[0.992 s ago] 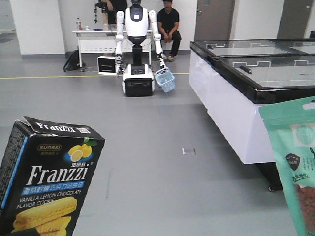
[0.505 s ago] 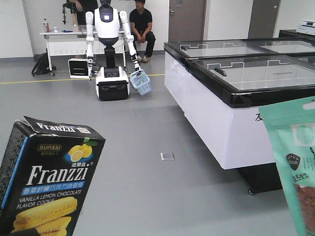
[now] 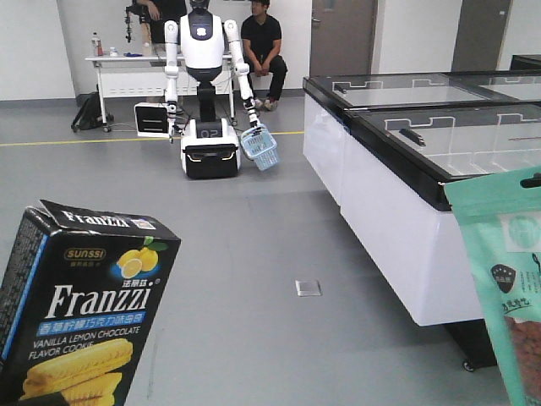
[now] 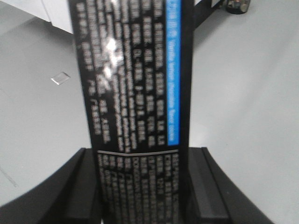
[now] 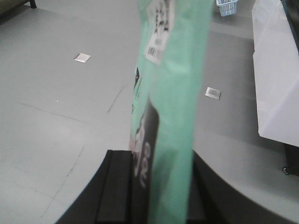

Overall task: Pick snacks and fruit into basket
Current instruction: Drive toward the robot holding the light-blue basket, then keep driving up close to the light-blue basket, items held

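Observation:
The black "Franzzi" cookie box (image 3: 80,317) stands upright at the lower left of the front view. In the left wrist view my left gripper (image 4: 142,186) is shut on this box (image 4: 135,84), a finger pressed to each side. The mint-green pouch (image 3: 503,279) fills the right edge, and my right gripper (image 5: 154,186) is shut on that pouch (image 5: 175,70). The light blue basket (image 3: 260,145) hangs from the hand of a white humanoid robot (image 3: 204,76) far off; the basket (image 5: 226,7) also shows at the top of the right wrist view. No fruit is in view.
White chest freezers with glass lids (image 3: 406,161) run along the right. A person (image 3: 262,46) sits behind the humanoid by a white table (image 3: 127,72). A white boxy unit (image 3: 152,118) stands on the floor, and a metal plate (image 3: 308,288) is set into the floor.
The view has swung: the humanoid, basket and freezers slid left, then partly back right, and appear slightly nearer. Box and pouch stay fixed in both grippers.

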